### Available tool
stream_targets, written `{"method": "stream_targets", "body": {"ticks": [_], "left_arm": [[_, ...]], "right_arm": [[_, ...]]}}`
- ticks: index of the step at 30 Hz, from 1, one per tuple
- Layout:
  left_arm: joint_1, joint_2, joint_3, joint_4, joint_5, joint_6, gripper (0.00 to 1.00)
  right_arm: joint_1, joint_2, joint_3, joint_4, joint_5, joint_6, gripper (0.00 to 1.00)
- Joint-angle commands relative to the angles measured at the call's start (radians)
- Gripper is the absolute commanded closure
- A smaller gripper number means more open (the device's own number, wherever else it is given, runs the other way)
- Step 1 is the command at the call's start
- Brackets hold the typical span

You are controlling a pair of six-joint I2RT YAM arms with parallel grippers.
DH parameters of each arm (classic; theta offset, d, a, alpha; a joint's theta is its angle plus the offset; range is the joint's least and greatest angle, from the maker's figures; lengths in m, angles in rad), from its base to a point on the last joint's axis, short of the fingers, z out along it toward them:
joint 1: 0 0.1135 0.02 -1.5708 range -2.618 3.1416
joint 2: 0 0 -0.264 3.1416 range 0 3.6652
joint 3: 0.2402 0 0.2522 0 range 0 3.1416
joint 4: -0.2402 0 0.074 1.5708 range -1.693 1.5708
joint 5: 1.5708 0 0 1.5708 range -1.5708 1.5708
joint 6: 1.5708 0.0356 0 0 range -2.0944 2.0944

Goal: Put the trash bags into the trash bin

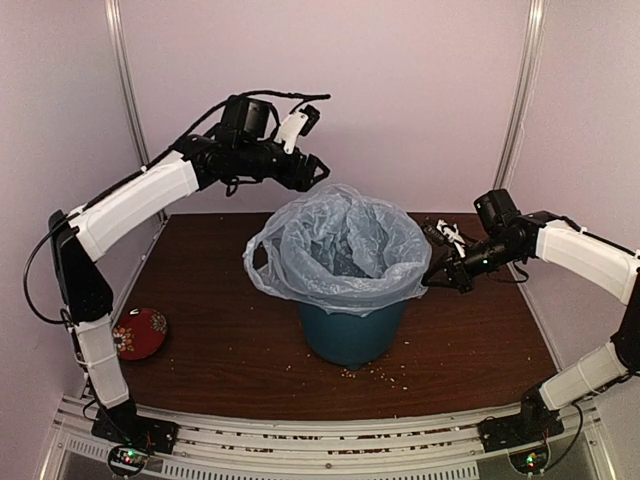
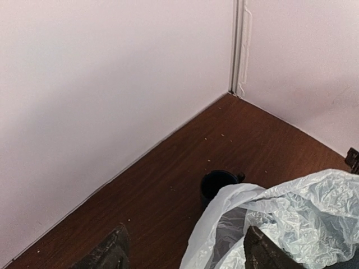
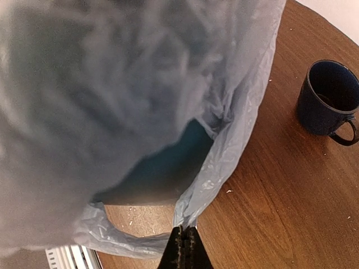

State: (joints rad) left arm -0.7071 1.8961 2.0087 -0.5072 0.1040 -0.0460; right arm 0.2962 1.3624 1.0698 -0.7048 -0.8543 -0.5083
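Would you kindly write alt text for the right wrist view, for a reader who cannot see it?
The right pincer is shut on the edge of a blue-grey trash bag draped over a teal bin. A dark blue mug stands on the table at right.

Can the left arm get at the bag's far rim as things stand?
Probably yes. The left arm hangs just above the bag's far rim, jaws open, nothing between. The right arm's jaws pinch the bag's opposite edge, clear of that path.

Pale bag (image 1: 340, 250) lines upright teal bin (image 1: 350, 335) w/ edges overhanging
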Motion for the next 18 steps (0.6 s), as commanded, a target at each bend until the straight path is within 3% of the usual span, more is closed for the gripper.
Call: {"method": "stream_targets", "body": {"ticks": [1,4,8,12,15,18], "left_arm": [[0.004,-0.141,0.01,-0.006,-0.132,-0.044,0.26],[0.003,-0.253,-0.112,0.011,-0.147,-0.065,0.25],[0.003,-0.411,-0.381,0.092,-0.126,-0.102,0.25],[0.002,-0.515,-0.524,0.094,-0.1,-0.115,0.25],[0.002,-0.581,-0.6,0.091,-0.062,-0.125,0.25],[0.002,-0.651,-0.671,0.101,0.019,-0.138,0.24]], "right_arm": [[-0.003,0.001,0.027,0.016,0.034,0.024,1.0],[-0.009,-0.006,0.045,0.008,0.05,0.03,1.0],[-0.028,-0.019,0.064,0.015,0.079,0.053,1.0],[-0.069,-0.016,0.106,-0.008,0.132,0.063,0.99],[-0.112,-0.006,0.145,-0.011,0.166,0.097,0.87],[-0.138,-0.013,0.15,0.013,0.131,0.156,0.69]]}}
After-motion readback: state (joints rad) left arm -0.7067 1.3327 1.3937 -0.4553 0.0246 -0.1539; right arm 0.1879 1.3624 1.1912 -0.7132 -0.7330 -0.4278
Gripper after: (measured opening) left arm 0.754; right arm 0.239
